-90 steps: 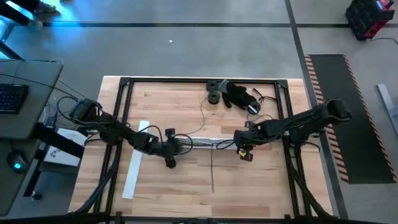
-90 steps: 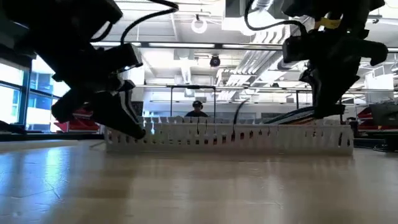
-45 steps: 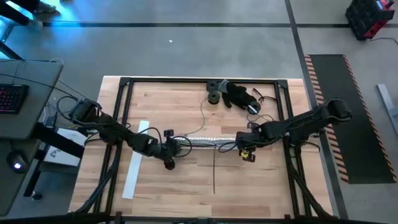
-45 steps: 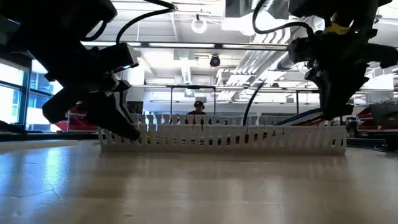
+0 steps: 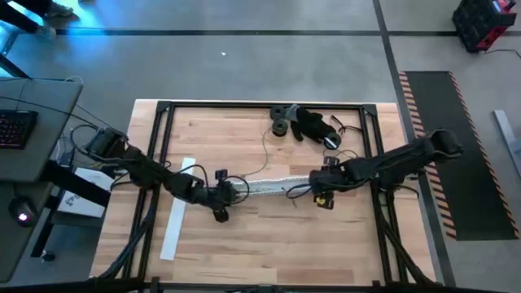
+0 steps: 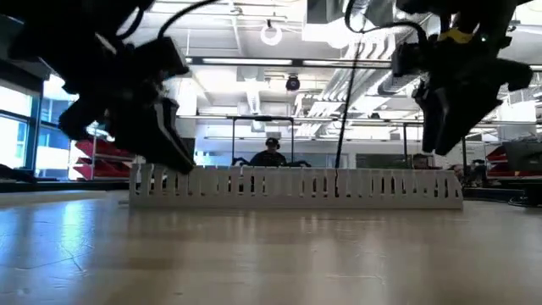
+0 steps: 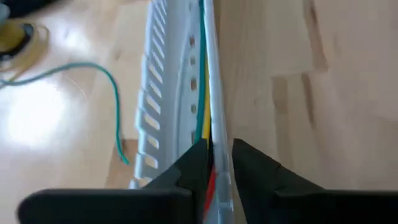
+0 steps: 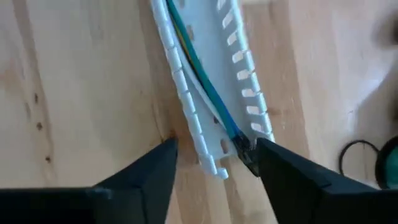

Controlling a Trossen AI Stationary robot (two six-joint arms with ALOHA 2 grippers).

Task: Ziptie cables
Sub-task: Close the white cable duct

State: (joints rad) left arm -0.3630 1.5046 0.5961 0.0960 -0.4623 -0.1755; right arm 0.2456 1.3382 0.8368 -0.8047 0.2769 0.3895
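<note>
The cables [image 7: 204, 121] run inside the white slotted duct [image 5: 273, 186] mid-tabletop [image 5: 244, 244]. The left gripper [image 7: 214, 163] has its jaws clenched on the duct wall and wires at one end. The right gripper [image 8: 214, 155] straddles the other end, jaws released. Both arms reach inward, low. Green, yellow, red and blue strands show.

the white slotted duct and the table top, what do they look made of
The white slotted duct looks like moulded plastic, matt to slightly glossy: thin, even fingers and uniform white. The table top looks like pale wood, probably butcher block with a light sheen: joined strips and grain show.
</note>
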